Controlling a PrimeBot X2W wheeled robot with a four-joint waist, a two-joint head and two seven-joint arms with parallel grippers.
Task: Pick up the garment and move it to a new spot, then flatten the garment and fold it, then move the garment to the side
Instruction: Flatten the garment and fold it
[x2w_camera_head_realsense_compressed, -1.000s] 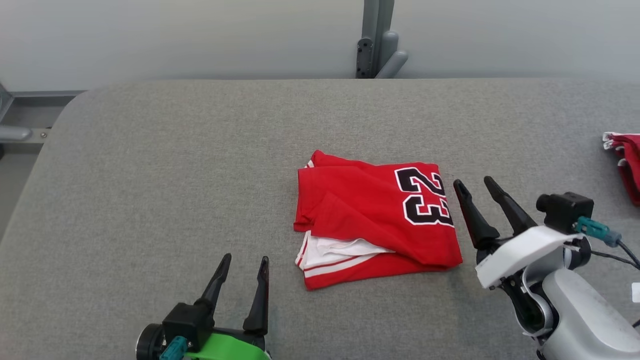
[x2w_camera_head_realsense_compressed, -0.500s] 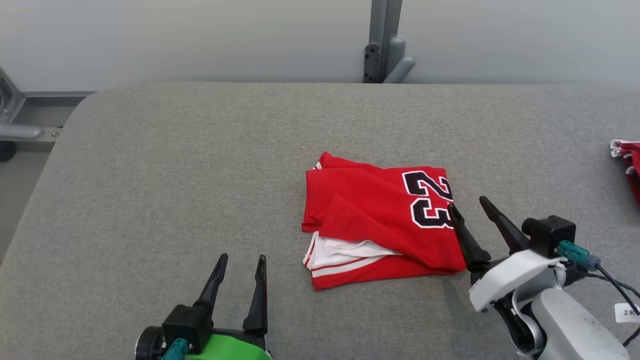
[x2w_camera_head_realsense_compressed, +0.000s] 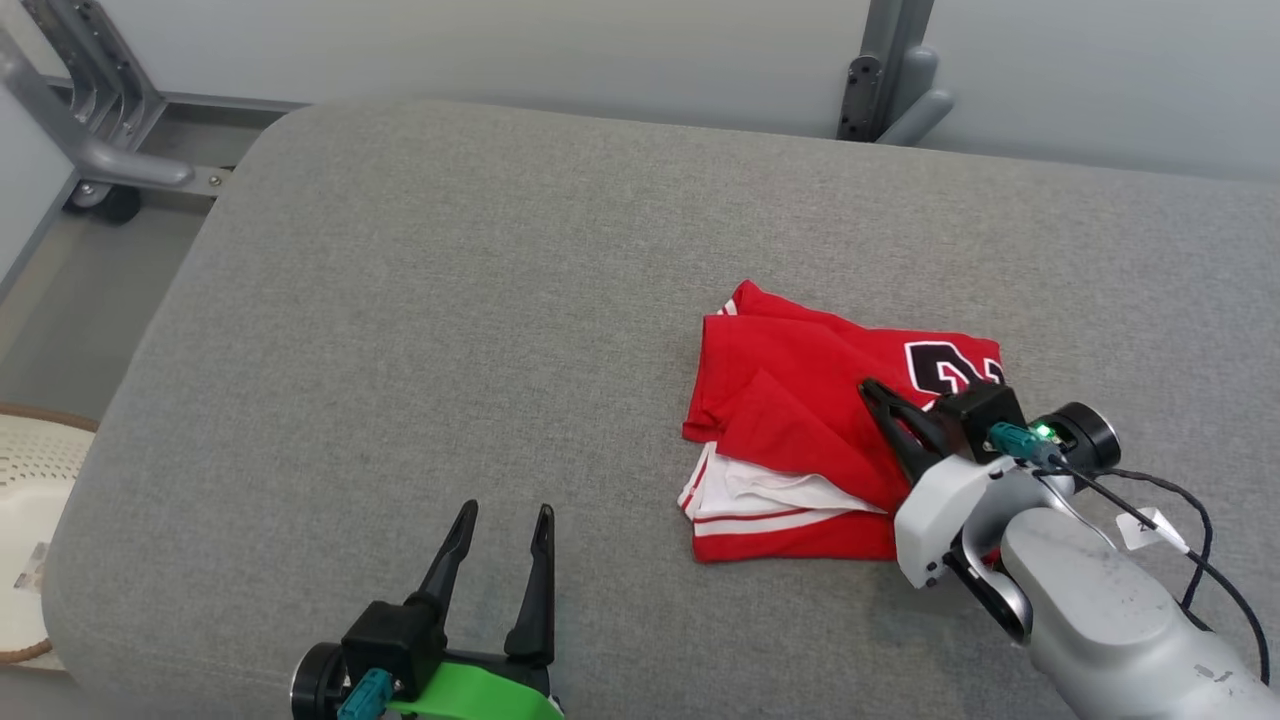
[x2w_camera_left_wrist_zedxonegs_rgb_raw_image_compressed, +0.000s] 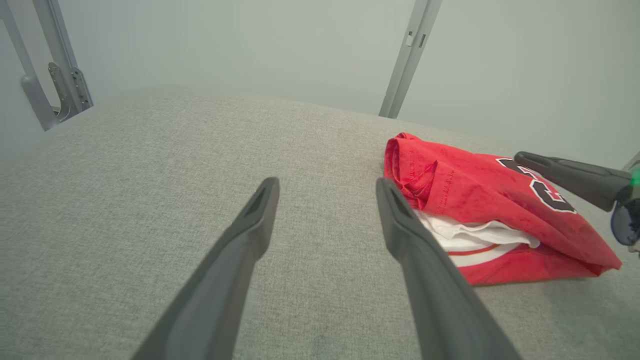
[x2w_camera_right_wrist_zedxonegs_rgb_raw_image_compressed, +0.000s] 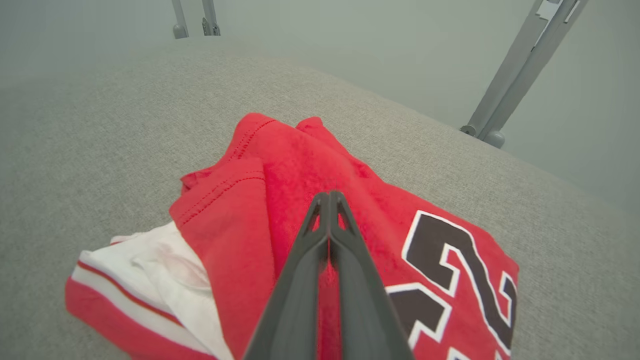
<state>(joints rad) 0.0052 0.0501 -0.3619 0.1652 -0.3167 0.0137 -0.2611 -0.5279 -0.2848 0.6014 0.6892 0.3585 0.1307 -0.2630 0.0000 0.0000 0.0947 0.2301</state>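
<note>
Head view: folded red garment (x2w_camera_head_realsense_compressed: 790, 420), black numerals facing up and a white-striped layer showing at its near edge, lies on the grey table (x2w_camera_head_realsense_compressed: 450, 300), right of centre. Right tool (x2w_camera_head_realsense_compressed: 870, 387) is over the garment's right part; the right wrist view shows its fingers pressed together above the red cloth. Left tool (x2w_camera_head_realsense_compressed: 507, 507) is well apart at near left, fingers spread.

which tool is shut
The right tool, its fingers pressed together over the red jersey; the left tool is open, off to the jersey's side.
</note>
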